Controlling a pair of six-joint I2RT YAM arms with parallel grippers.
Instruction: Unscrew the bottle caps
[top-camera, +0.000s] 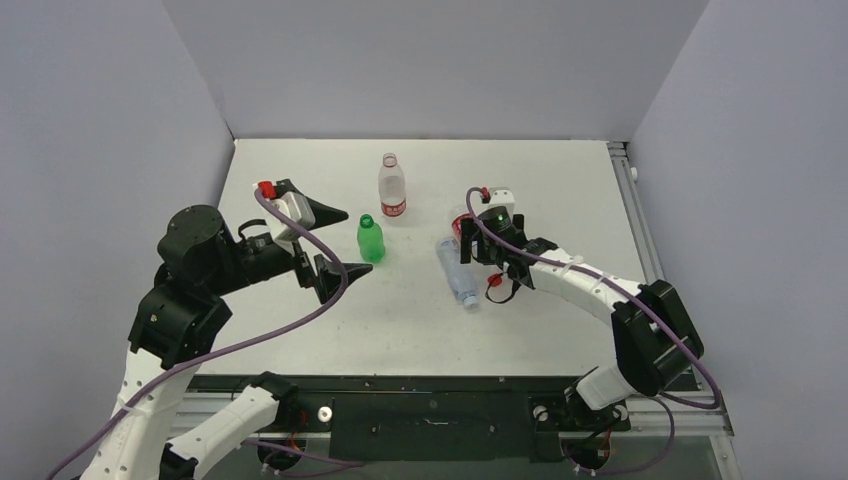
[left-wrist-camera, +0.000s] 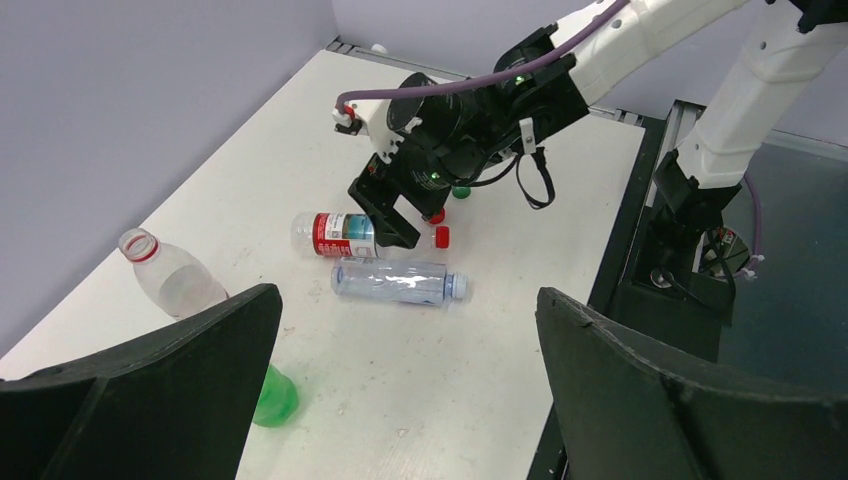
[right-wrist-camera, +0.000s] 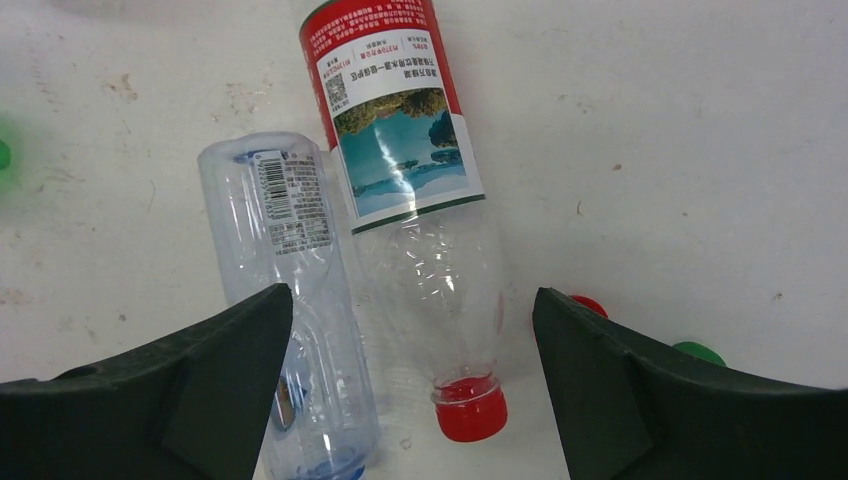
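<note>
A red-labelled clear bottle (right-wrist-camera: 400, 150) lies on the table with its red cap (right-wrist-camera: 470, 412) on. Next to it lies the pale-blue bottle (right-wrist-camera: 290, 300), with its whitish cap (left-wrist-camera: 457, 287) on. My right gripper (right-wrist-camera: 412, 300) is open above both bottles, its left finger over the pale-blue one and its right finger beyond the red-labelled one, holding nothing. A loose red cap (right-wrist-camera: 590, 303) and a loose green cap (right-wrist-camera: 700, 352) lie beyond its right finger. My left gripper (top-camera: 360, 241) is open and empty, well above the height of the upright green bottle (top-camera: 370, 238). The other red-labelled bottle (top-camera: 392, 190) stands behind with an open neck.
The table's right edge has a metal rail (top-camera: 628, 190). Grey walls close the back and both sides. In the left wrist view the green bottle's top is hidden by my left finger, and the right arm's base (left-wrist-camera: 690, 200) stands at the table edge.
</note>
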